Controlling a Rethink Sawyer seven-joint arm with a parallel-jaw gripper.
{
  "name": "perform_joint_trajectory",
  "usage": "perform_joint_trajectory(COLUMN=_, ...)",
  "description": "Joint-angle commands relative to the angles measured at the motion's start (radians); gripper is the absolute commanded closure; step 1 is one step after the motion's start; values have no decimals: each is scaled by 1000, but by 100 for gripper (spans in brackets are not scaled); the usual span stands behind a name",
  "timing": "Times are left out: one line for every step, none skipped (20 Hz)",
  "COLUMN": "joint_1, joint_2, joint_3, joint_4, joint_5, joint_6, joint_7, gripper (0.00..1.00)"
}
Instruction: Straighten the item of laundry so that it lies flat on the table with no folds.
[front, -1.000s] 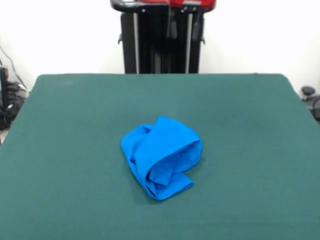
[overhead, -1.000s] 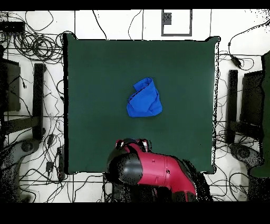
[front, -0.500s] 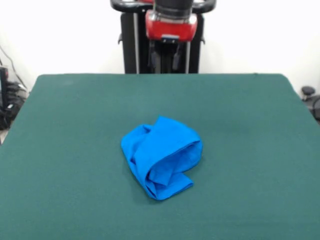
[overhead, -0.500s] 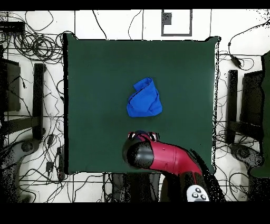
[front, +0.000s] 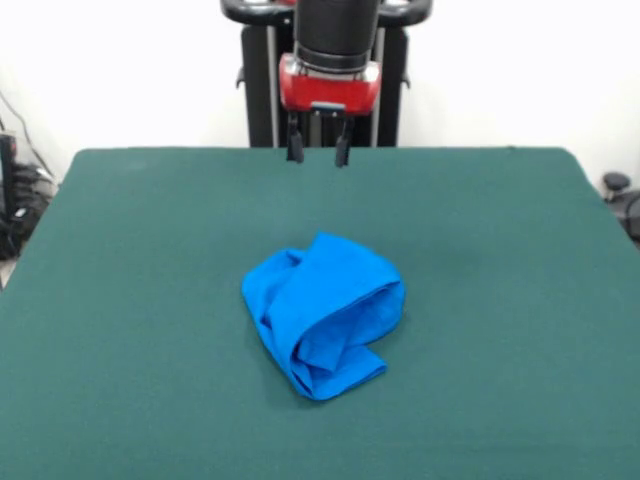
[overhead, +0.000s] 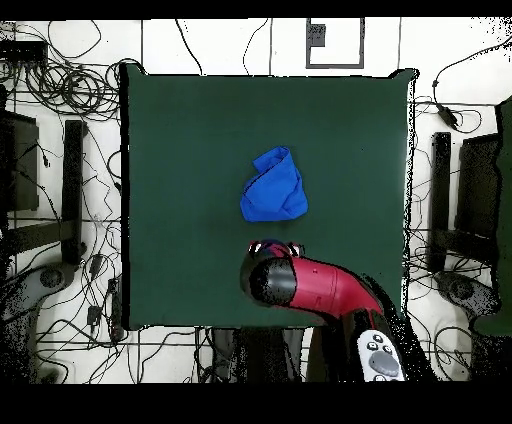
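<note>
The blue T-shirt (front: 323, 312) lies crumpled in a folded heap near the middle of the dark green table (front: 120, 300); its lettering and graphic are hidden. It also shows in the overhead view (overhead: 274, 186) on the table (overhead: 180, 140). My gripper (front: 318, 152) hangs open and empty above the table's far side, well behind the shirt and clear of it. In the overhead view the gripper (overhead: 276, 246) is mostly hidden under the red arm, a short way below the shirt.
The black pedestal (front: 320, 110) stands behind the table's far edge. Cables (overhead: 60, 90) and dark stands (overhead: 72, 180) surround the table on the floor. A white square marker (overhead: 334, 42) lies beyond the table's top edge.
The arm has come down and forward over the table's far side; the gripper's fingers now show clearly, where a second ago they showed only dimly against the black pedestal. The shirt has not moved.
</note>
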Motion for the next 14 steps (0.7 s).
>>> perform_joint_trajectory(joint_1=18, joint_2=24, joint_3=35, joint_4=-89, joint_5=137, joint_6=5, joint_7=269, gripper=0)
perform_joint_trajectory(joint_1=25, joint_2=25, joint_3=30, joint_4=-95, joint_5=151, joint_6=10, joint_7=275, gripper=0)
perform_joint_trajectory(joint_1=35, joint_2=25, joint_3=22, joint_4=-98, joint_5=171, joint_6=6, joint_7=294, gripper=0)
perform_joint_trajectory(joint_1=36, joint_2=24, joint_3=23, joint_4=-101, joint_5=188, joint_6=15, joint_7=296, gripper=0)
perform_joint_trajectory(joint_1=49, joint_2=27, joint_3=10, joint_4=-112, joint_5=203, joint_6=13, joint_7=307, gripper=0)
perform_joint_trajectory(joint_1=49, joint_2=28, joint_3=12, joint_4=-115, joint_5=224, joint_6=21, joint_7=312, gripper=0)
perform_joint_trajectory(joint_1=65, joint_2=33, joint_3=-6, joint_4=-127, joint_5=246, joint_6=21, joint_7=330, gripper=0)
perform_joint_trajectory(joint_1=58, joint_2=36, joint_3=4, joint_4=-133, joint_5=263, joint_6=33, joint_7=325, gripper=0)
perform_joint_trajectory(joint_1=69, joint_2=43, joint_3=-11, joint_4=-152, joint_5=274, joint_6=34, joint_7=325, gripper=0)
perform_joint_trajectory(joint_1=63, joint_2=48, joint_3=-2, joint_4=-159, joint_5=292, joint_6=59, joint_7=316, gripper=0)
perform_joint_trajectory(joint_1=74, joint_2=57, joint_3=-16, joint_4=-175, joint_5=302, joint_6=56, joint_7=317, gripper=0)
perform_joint_trajectory(joint_1=71, joint_2=65, joint_3=-12, joint_4=-185, joint_5=308, joint_6=66, joint_7=302, gripper=0)
perform_joint_trajectory(joint_1=75, joint_2=74, joint_3=-18, joint_4=-194, joint_5=317, joint_6=55, joint_7=300, gripper=0)
perform_joint_trajectory(joint_1=74, joint_2=87, joint_3=-14, joint_4=-207, joint_5=324, joint_6=59, joint_7=289, gripper=0)
